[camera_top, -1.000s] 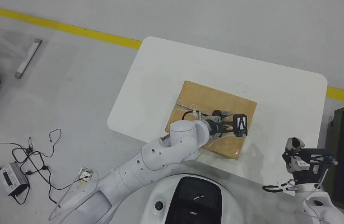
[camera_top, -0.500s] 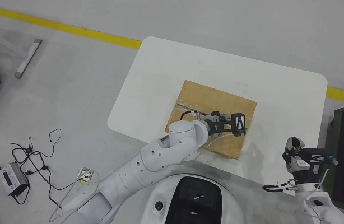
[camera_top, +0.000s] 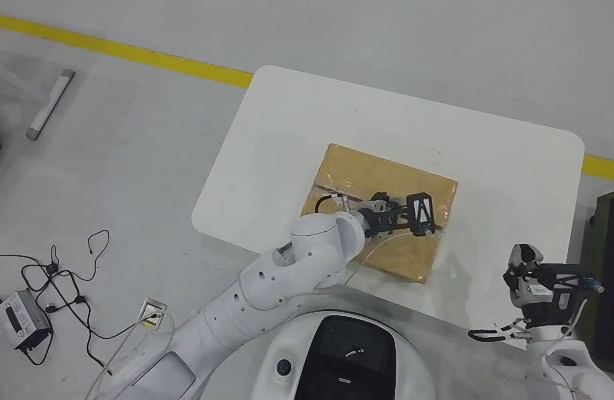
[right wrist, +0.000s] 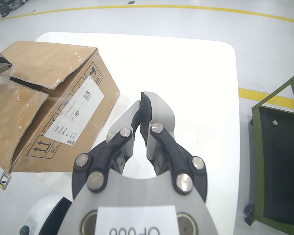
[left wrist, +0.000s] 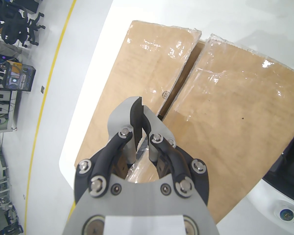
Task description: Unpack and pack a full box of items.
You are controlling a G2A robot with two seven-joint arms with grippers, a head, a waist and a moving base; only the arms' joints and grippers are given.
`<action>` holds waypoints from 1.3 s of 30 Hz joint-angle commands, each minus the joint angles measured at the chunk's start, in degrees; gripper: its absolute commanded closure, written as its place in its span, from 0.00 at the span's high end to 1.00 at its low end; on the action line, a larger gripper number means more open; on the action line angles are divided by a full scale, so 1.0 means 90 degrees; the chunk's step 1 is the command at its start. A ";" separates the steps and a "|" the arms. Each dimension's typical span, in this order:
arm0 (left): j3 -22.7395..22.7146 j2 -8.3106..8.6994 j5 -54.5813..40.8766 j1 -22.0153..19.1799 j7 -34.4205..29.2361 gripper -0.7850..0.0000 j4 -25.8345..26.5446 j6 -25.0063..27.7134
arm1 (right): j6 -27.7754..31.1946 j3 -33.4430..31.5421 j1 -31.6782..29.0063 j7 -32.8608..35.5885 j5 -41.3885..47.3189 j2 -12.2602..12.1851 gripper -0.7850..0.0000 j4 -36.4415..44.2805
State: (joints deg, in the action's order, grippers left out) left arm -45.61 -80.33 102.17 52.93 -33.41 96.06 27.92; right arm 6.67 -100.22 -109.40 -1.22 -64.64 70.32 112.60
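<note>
A brown cardboard box (camera_top: 367,172) lies on the white table (camera_top: 287,130), its two top flaps (left wrist: 223,103) closed with a dark seam between them and shiny tape along the edges. My left gripper (camera_top: 419,213) hovers over the box top, shut, its tips (left wrist: 140,105) right above the seam. From the right wrist view the box (right wrist: 46,62) shows its labelled side and a slightly raised flap. My right gripper (right wrist: 142,100) is shut and holds nothing, off the box near the table's near right corner (camera_top: 528,262).
A green cart (right wrist: 276,128) stands on the floor just past the table's right edge (camera_top: 612,230). Bare tabletop (right wrist: 176,69) stretches beyond and to the right of the box. Cables lie on the floor (camera_top: 57,280) to the left.
The left gripper has shifted a little across the box top, toward the far side and the seam. The right arm has stayed put.
</note>
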 commanded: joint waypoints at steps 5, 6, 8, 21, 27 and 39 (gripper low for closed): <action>-0.0237 0.0057 0.0035 0.0084 0.0156 0.00 0.0310 0.0318 | 0.0052 -0.0085 0.0031 0.0073 0.0384 0.0015 0.00 0.0154; -0.0285 0.0067 0.0028 0.0092 0.0215 0.00 0.0352 0.0362 | 0.0063 -0.0101 0.0038 0.0091 0.0408 0.0016 0.00 0.0194; -0.0386 0.0084 -0.0110 0.0137 0.0320 0.00 0.0371 0.0484 | 0.0094 -0.0116 0.0039 0.0123 0.0435 0.0017 0.00 0.0249; -0.1571 0.0329 -0.0146 0.0238 0.0571 0.00 0.0856 0.1301 | 0.0138 -0.0077 -0.0014 0.0165 0.0344 0.0036 0.00 0.0321; -0.2183 0.0471 0.0021 0.0285 0.0725 0.00 0.1078 0.1735 | 0.0136 -0.0045 -0.0016 0.0182 0.0280 0.0045 0.00 0.0362; -0.3000 0.0692 0.0528 0.0420 0.0885 0.00 0.1194 0.2099 | 0.0098 0.0013 -0.0091 0.0190 0.0165 0.0065 0.00 0.0412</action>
State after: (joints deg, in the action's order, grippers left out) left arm -72.00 -74.26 106.74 56.57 -25.63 106.66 46.68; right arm 7.62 -100.15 -110.16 0.45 -63.12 70.88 116.28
